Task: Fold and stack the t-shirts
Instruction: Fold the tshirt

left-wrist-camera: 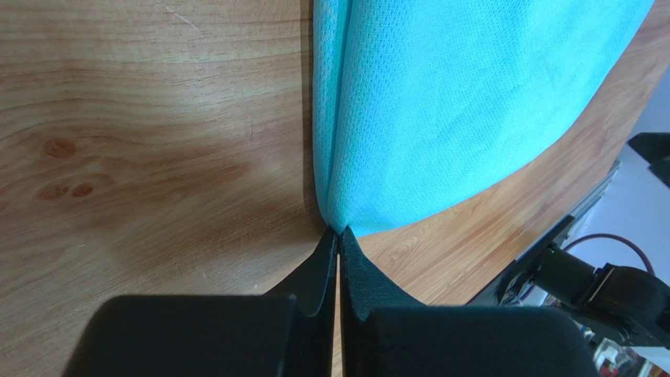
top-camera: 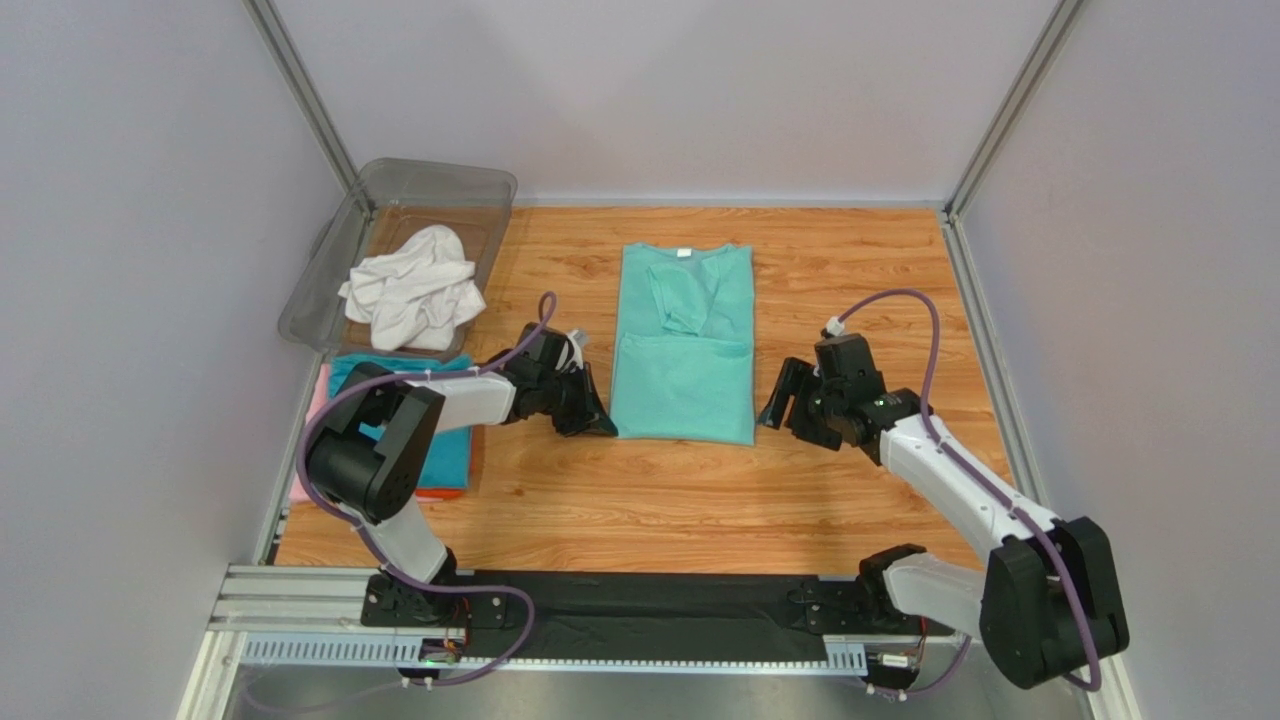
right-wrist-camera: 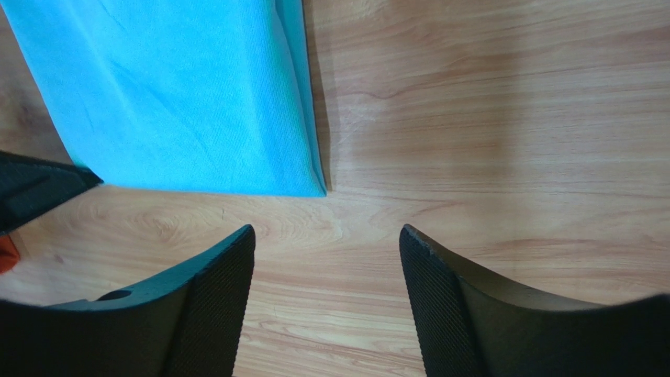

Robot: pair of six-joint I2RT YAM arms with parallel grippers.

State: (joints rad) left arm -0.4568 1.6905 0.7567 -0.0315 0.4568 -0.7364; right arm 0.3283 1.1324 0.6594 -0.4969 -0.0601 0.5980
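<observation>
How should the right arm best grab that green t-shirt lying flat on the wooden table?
By the near right corner of the flat mint-green cloth t-shirt, coming in low from its right side. It lies flat, so only an edge offers purchase, and the folded layers meet there. The left fingers pinch the opposite near corner, so lifting would likely stay level.

Bare table [top-camera: 676, 503] lies open near the mint-green t-shirt [top-camera: 687, 353] and far right of the right gripper [top-camera: 778, 402]. The left is crowded: clear bin [top-camera: 451, 180] at the far corner, folded stack [top-camera: 448, 450] nearer, left gripper [top-camera: 601, 423] at the shirt's near-left corner.
</observation>
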